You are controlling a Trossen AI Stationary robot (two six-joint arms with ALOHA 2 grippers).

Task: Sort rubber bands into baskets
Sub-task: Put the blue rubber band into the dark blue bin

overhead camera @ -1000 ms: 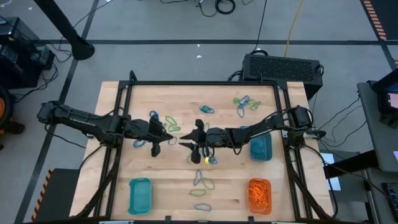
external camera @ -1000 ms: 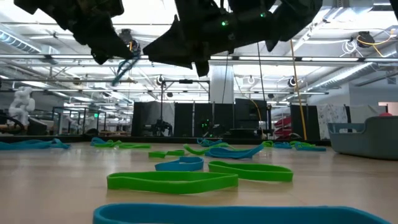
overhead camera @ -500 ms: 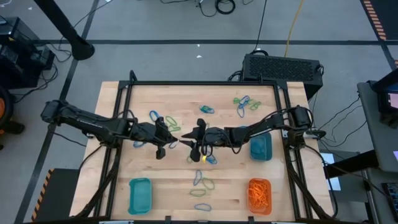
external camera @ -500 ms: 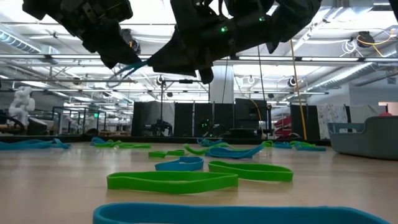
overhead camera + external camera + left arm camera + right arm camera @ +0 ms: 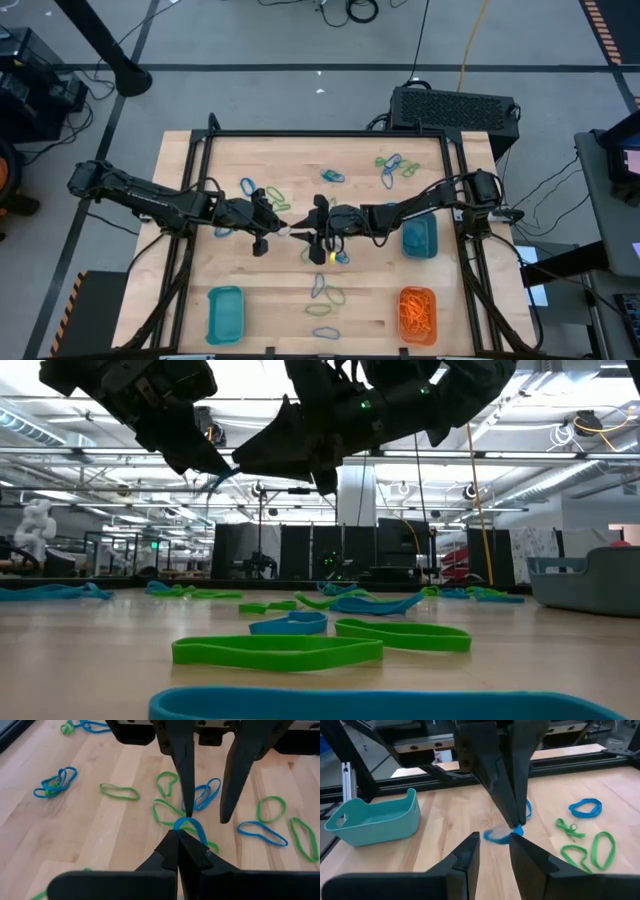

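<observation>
High view: one pale wooden table (image 5: 225,160) in a black frame, carrying everything below.

Arms, two, dark, meeting tip to tip at the table's centre, judged a hand-over. Left gripper (image 5: 179,836): fingers pressed together, pinching a small blue elastic rubber band (image 5: 190,826) held above the wood. Right gripper (image 5: 492,845): fingers spread, standing either side of that band, apparently ready to take it.

Baskets, three, low-walled rounded plastic trays: teal basket (image 5: 225,311) at 7 o'clock; second teal basket (image 5: 419,238) at 3 o'clock; orange basket (image 5: 418,311) at 5 o'clock, already heaped with orange bands, so sorting looks to go by colour.

Loose rubber bands, green and blue, clustered at 12 o'clock (image 5: 332,176), 1 o'clock (image 5: 393,165), 10 o'clock (image 5: 262,192) and 6 o'clock (image 5: 325,292); overlapping, so the exact count cannot be told; well over a dozen.
</observation>
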